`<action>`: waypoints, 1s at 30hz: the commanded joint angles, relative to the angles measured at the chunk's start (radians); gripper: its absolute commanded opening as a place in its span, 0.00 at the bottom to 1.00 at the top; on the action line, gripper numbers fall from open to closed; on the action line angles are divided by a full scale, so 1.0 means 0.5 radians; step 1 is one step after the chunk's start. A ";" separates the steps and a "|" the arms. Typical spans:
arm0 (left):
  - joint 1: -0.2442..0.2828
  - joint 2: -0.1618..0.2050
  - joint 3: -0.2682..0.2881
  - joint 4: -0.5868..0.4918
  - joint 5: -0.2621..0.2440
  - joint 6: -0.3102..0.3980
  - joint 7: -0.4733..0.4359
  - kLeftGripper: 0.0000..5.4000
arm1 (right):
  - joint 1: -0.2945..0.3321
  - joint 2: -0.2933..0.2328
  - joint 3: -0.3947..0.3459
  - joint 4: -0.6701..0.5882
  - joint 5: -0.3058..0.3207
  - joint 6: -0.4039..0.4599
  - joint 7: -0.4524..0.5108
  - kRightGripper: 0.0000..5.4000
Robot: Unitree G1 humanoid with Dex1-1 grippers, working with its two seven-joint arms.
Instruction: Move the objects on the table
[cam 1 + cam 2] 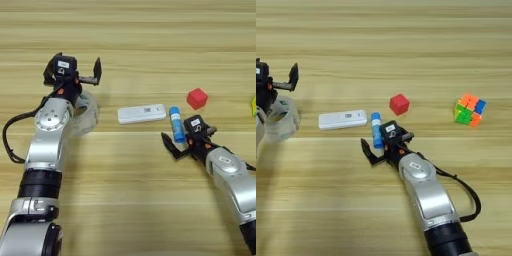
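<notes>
The right gripper (383,145) is being held with jaws spread at centre frame, just below the blue glue-stick tube (376,129), which is lying beside the flat white bar (342,119). The small red cube (399,104) is sitting just above, and a multicoloured puzzle cube (469,110) at right. An approach to the tube is judged to be in hand; closure around it is being called for next. The left gripper (80,75), jaws apart and empty, is being held at upper left above the clear tape roll (85,114) on the table (150,30).
</notes>
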 commanded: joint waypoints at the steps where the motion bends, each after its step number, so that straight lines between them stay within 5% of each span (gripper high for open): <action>1: 0.004 -0.004 0.001 -0.009 -0.005 -0.010 0.007 1.00 | -0.018 0.006 -0.001 0.033 0.012 0.057 0.007 0.93; 30: 0.015 -0.009 0.005 -0.014 -0.015 -0.016 0.001 1.00 | -0.039 0.027 -0.038 0.071 0.056 0.052 -0.006 0.33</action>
